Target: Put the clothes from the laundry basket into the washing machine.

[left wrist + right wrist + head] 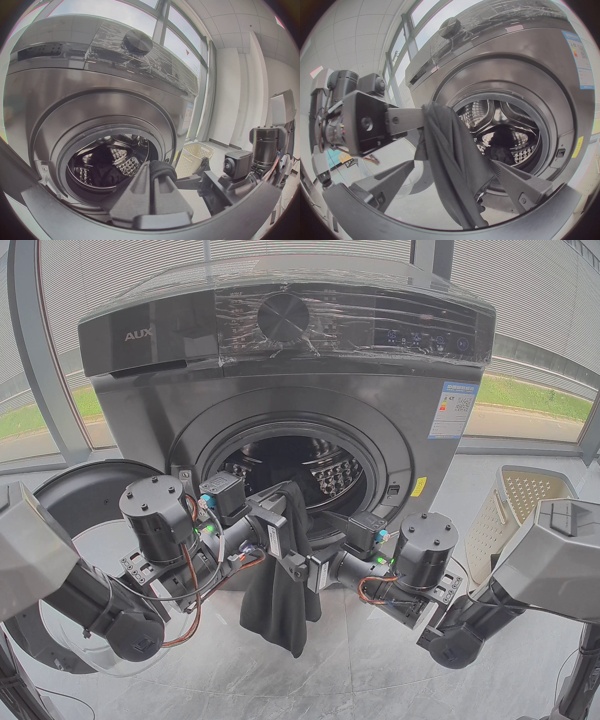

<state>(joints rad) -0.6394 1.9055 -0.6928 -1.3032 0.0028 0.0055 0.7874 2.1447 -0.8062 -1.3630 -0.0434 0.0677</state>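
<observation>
The head camera looks forward and down at the washing machine (156,409) from close by, while both wrist cameras (low, angled upward) face its open drum (129,165), sharing that view.

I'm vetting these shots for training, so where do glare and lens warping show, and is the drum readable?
Head view: fisheye bows the window frames, and the wrapped control panel glints. Left wrist view: bright windows, dim drum. Right wrist view: black corners, highlights on the drum's steel, black garment partly covering it.
</observation>
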